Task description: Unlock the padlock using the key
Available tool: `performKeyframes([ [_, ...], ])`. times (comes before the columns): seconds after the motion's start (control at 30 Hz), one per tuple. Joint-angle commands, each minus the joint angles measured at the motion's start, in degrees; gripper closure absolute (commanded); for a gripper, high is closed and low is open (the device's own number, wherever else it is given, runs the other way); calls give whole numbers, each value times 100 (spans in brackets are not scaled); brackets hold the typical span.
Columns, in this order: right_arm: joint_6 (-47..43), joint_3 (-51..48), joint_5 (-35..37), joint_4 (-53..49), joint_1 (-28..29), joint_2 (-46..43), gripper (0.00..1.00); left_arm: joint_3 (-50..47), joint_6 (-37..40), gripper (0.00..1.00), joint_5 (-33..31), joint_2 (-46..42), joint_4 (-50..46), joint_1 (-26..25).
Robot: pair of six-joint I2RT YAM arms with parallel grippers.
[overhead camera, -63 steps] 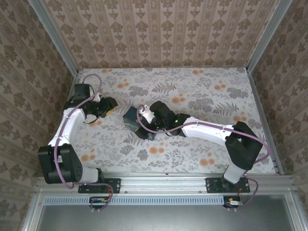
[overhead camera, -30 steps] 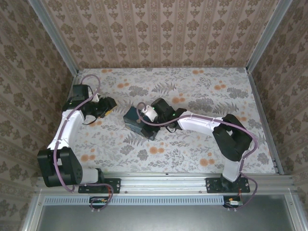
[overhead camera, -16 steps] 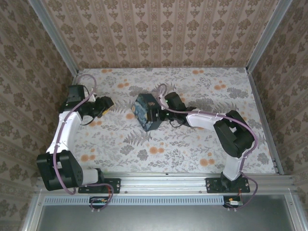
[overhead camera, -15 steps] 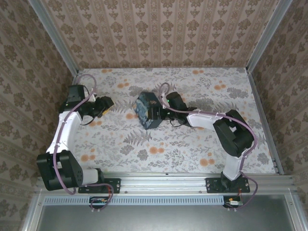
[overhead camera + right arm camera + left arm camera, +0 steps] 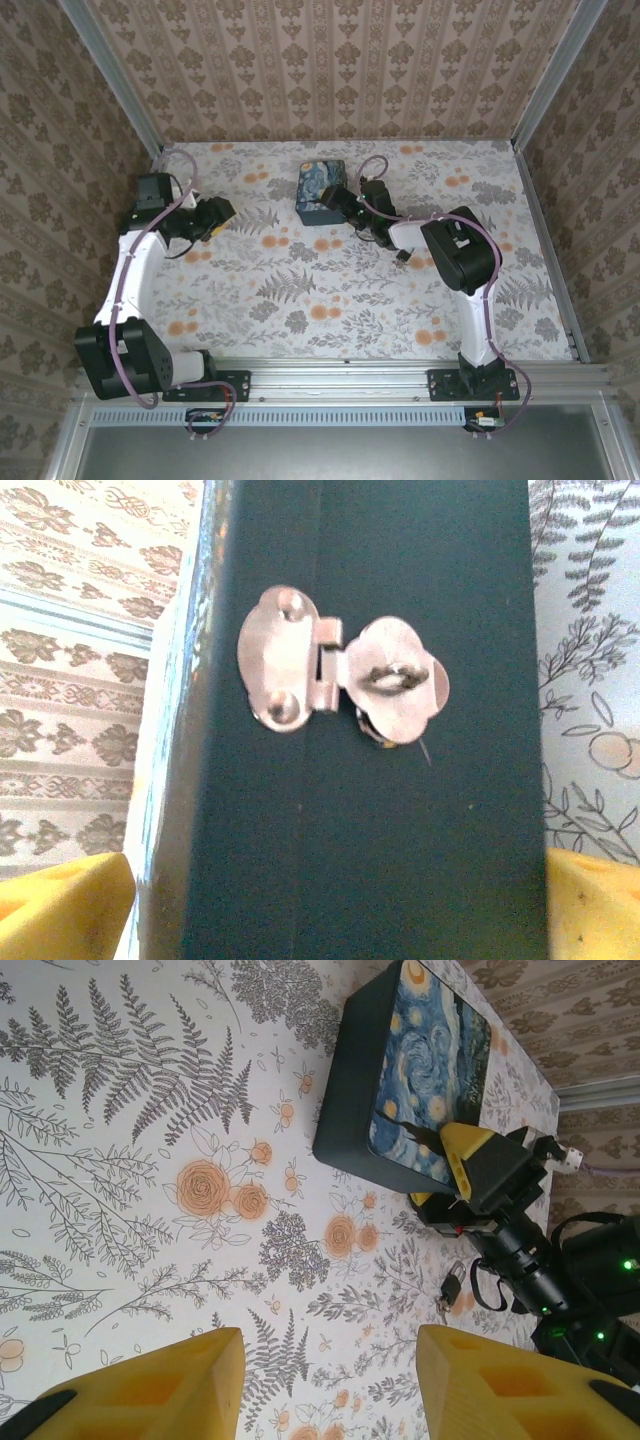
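From above we saw the box [image 5: 321,192] far across the bench [image 5: 300,300], the right arm [image 5: 408,236] at it. Left wrist: left fingers [image 5: 150,1390] released, empty; the padlock [image 5: 449,1287] lay on the bench beside the right arm. Right wrist: right fingers [image 5: 60,905] open across the box, hasp [image 5: 340,675] bare; we judged unlocking not begun.

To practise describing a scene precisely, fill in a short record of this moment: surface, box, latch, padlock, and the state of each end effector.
surface: floral-patterned tablecloth
box: dark teal box with a swirling night-sky lid, near the back wall
latch: silver metal hasp on the box's side, nothing through its loop
padlock: small dark padlock lying on the cloth, apart from the box
right end effector: open across the box, a finger on each face
left end effector: open, empty
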Motion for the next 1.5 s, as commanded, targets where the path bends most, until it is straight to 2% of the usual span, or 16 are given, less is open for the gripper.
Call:
performKeyframes([
  [0.0, -1058, 464, 287, -1473, -58, -354, 0, 221, 274, 51, -2, -197, -286, 139],
  [0.1, -2467, 971, 798, -3108, -49, -787, 0, 247, 422, 50, -55, -139, -275, 258],
  [0.2, -3259, 747, 909, -3451, -205, -1377, 0, 334, 754, 42, -399, -11, -286, 266],
  [0.27, -3616, 443, 809, -3515, -408, -1821, 0, 321, 949, 1, -863, -9, -242, 222],
  [0.4, -4258, -605, 1063, -3252, -974, -2937, 0, -331, 1280, 0, -2617, -362, 367, 90],
  [0.53, -5331, -1857, 1941, -2667, -1468, -3869, 0, -2321, 2250, 0, -3799, -1285, 2831, 61],
  [0.67, -5465, -2801, 2011, -2107, -2026, -4281, 0, -3351, 2670, 0, -4587, -1179, 4207, 139],
  [0.93, -5230, -4207, 723, 923, -2603, -3837, 0, -4155, 2672, 0, -4123, 194, 7511, 219],
  [1.03, -5097, -4668, 1005, 2232, -2593, -3302, 0, -3792, 2517, 0, -3500, 585, 7333, 378],
  [1.1, -5124, -4794, 877, 2364, -2627, -3359, 0, -3782, 2365, 0, -3273, 806, 7554, 397],
  [1.13, -5210, -4710, 716, 2256, -2625, -3328, 0, -3984, 2515, 0, -3082, 1023, 8368, 352],
  [1.17, -5249, -4569, 663, 1939, -2609, -3358, 0, -3923, 2680, 0, -2929, 951, 8064, 211],
  [1.2, -5249, -4497, 698, 1809, -2599, -3337, 0, -3889, 2941, 0, -3304, 1048, 8070, -109],
  [1.27, -5173, -4505, 892, 1802, -2599, -3348, 0, -4141, 3519, 0, -3871, 1669, 9321, -635],
  [1.3, -5126, -4500, 990, 1828, -2598, -3328, 0, -4074, 3330, 0, -4362, 1430, 8717, -705],
  [1.47, -5147, -4474, 1316, 1751, -2487, -3344, 0, -4086, 3326, 0, -4428, 1522, 8928, -678],
])
